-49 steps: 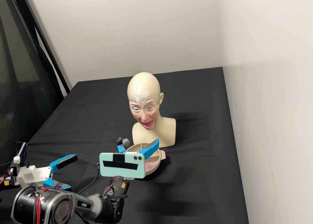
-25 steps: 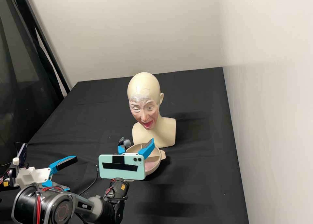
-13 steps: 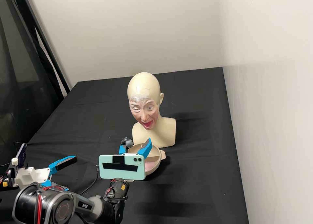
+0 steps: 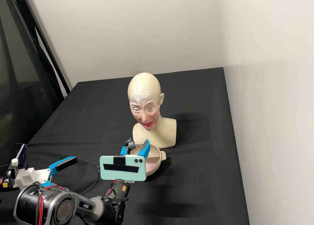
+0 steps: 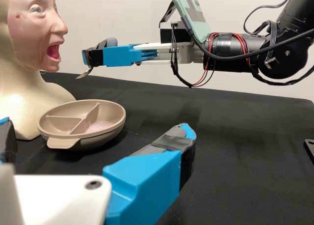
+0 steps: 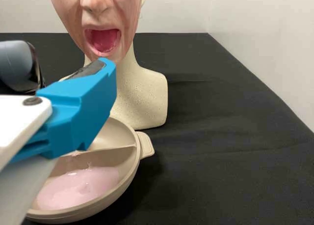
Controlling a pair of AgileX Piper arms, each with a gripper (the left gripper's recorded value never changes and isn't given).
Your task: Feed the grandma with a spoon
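The right gripper (image 4: 135, 150) has the spoon's fat grey handle at its left finger only, with a gap to the other finger. It holds the spoon up over the tan divided bowl (image 4: 159, 155), tip just short of the grandma head (image 4: 146, 103) and her open mouth, not touching. Pink mush sits in one compartment of the bowl, which is right up against the bust on the black bench (image 4: 196, 146). A mint phone (image 4: 122, 167) is strapped to that wrist. The left gripper (image 4: 61, 175) hangs low off to the side, fingers spread, holding nothing.
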